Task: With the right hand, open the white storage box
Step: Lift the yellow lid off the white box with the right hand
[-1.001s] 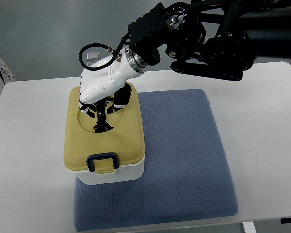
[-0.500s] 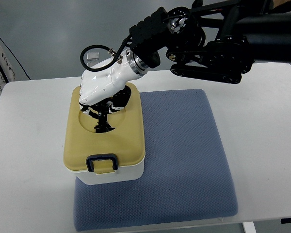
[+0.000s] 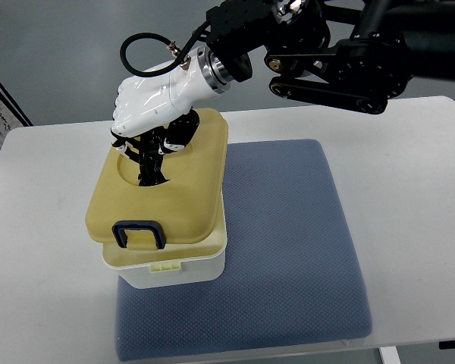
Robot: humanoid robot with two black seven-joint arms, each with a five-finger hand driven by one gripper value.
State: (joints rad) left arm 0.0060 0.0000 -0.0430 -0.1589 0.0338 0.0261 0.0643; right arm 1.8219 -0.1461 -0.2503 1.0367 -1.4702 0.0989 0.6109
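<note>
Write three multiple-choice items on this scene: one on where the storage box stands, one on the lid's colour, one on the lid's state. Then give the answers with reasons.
1. Where does the white storage box stand?
A. on the left part of the blue mat
B. on bare table, clear of the mat
C. on the floor

2. What colour is the lid?
A. red
B. yellowish tan
C. black

3. What is the lid's state?
A. lying flat on the mat
B. seated square on the box
C. lifted and skewed off the box rim

Answers: 1 A, the mat shows beneath and right of the box. 2 B, tan top with a dark blue latch. 3 C, the right hand grips the lid's handle and the rim shows beneath its front edge.
</note>
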